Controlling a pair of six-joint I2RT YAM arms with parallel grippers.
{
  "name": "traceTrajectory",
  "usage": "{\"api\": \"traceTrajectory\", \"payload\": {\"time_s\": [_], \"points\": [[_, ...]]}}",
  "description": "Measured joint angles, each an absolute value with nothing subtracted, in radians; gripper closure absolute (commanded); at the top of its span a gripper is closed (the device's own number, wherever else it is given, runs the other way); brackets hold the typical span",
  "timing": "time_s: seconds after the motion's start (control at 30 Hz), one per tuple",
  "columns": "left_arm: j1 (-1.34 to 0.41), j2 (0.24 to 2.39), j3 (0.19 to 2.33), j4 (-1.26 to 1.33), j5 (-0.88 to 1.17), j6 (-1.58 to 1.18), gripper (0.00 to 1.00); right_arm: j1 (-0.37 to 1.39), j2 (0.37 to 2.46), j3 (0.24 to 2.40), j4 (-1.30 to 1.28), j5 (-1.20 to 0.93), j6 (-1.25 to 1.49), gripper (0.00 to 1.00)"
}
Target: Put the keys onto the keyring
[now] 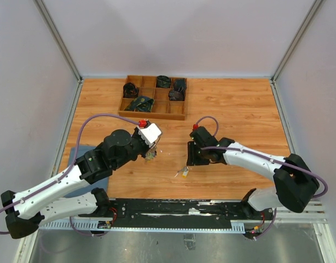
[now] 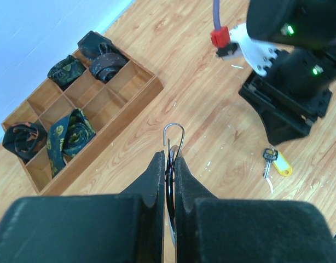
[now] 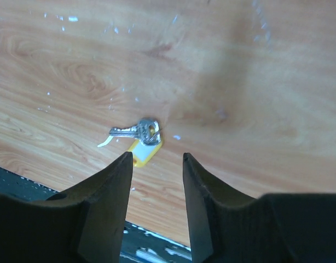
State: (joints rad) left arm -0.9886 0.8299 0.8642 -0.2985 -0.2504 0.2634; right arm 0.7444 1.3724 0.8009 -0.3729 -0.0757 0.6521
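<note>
Table (image 1: 239, 109): a wood-grain top with pale walls on three sides. Both arm bases sit on a black rail at the near edge.
Left arm (image 1: 58, 183): white and black, reaching in from the near left corner towards the middle of the table.
Right arm (image 1: 255, 159): white and black, reaching in from the near right corner, with its wrist turned towards the left arm.
Tray (image 1: 153, 115): a wooden tray split into compartments, at the far side of the table and well apart from both grippers.
Cloth rolls (image 2: 69, 137): dark patterned rolls lying in several of the tray's compartments, while other compartments hold none.
Right gripper (image 3: 156, 156): its jaws stand moderately apart with nothing between them. It is low over the table, near the keys.
Left gripper (image 2: 169, 159): its jaws are pressed nearly together, pinching the keyring. It is held above the table, left of the keys.
Keys (image 3: 136, 130): silver, bunched together with a yellow plastic tag (image 3: 144, 152). They lie flat on the table between the two grippers, just beyond the right gripper's fingertips in its wrist view, and touch neither gripper.
Keyring (image 2: 173, 124): a thin silver wire loop held edge-on. Its rounded end sticks out past the left fingertips, and the rest runs out below the fingers.
</note>
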Motion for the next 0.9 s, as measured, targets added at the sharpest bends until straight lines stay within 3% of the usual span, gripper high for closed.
{"api": "traceTrajectory", "payload": {"time_s": [0.17,0.37,0.9], "points": [[-0.987,0.823,0.848,-0.289,-0.249,0.263,1.0,0.881,1.379,0.789,-0.382,0.067,0.888,0.6],[-0.984,0.784,0.837,-0.285,-0.245,0.263,0.99,0.906,1.403,0.818,-0.452,0.211,1.041,0.64],[-0.984,0.747,0.795,-0.278,-0.242,0.261,1.0,0.962,1.588,0.964,-0.531,0.236,1.122,0.7]]}}
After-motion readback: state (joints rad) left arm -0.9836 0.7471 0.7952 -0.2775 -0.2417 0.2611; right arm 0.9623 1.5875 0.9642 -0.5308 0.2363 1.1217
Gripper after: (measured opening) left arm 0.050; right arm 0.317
